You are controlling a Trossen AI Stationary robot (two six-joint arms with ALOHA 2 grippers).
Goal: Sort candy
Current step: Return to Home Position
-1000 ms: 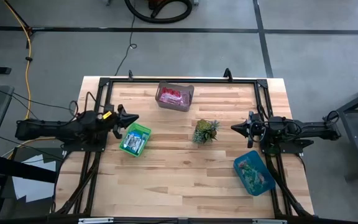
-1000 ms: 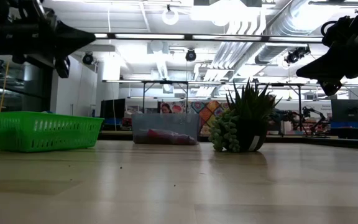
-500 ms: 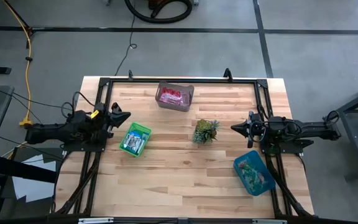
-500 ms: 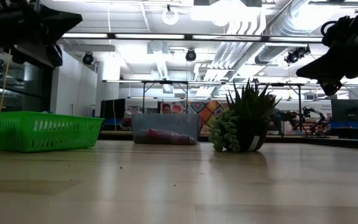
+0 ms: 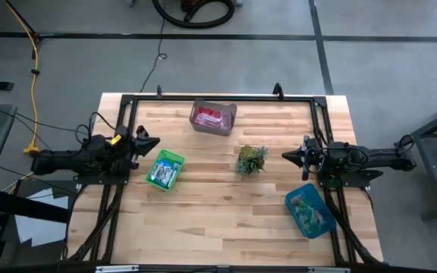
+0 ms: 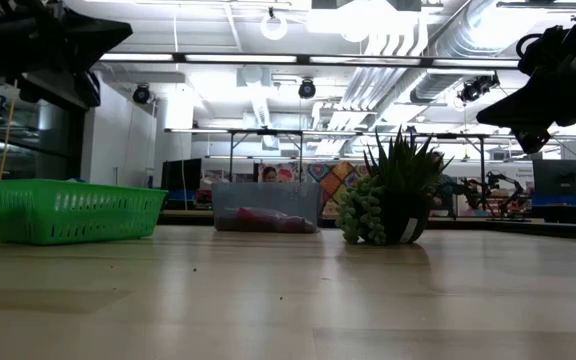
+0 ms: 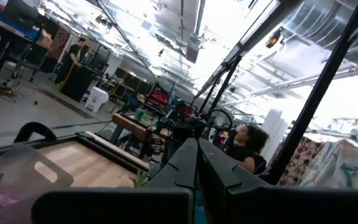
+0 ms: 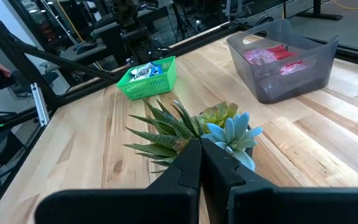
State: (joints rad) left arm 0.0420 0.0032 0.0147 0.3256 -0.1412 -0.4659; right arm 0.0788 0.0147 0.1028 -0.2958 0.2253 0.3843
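We look down on a wooden table (image 5: 226, 220) with a dark arm on each side. The left end effector (image 5: 152, 142) hangs clenched and empty over the table's left part. The right end effector (image 5: 285, 155), also clenched on nothing, hangs over its right part. A grey bin (image 5: 213, 117) at the far side holds red candy (image 5: 209, 117). A blue bin (image 5: 309, 210) at near right holds clear candy (image 5: 306, 206). A green basket (image 5: 165, 169), just beside the left end effector, holds blue-and-white candy (image 5: 161, 175). A small plant (image 5: 251, 160) stands mid-table.
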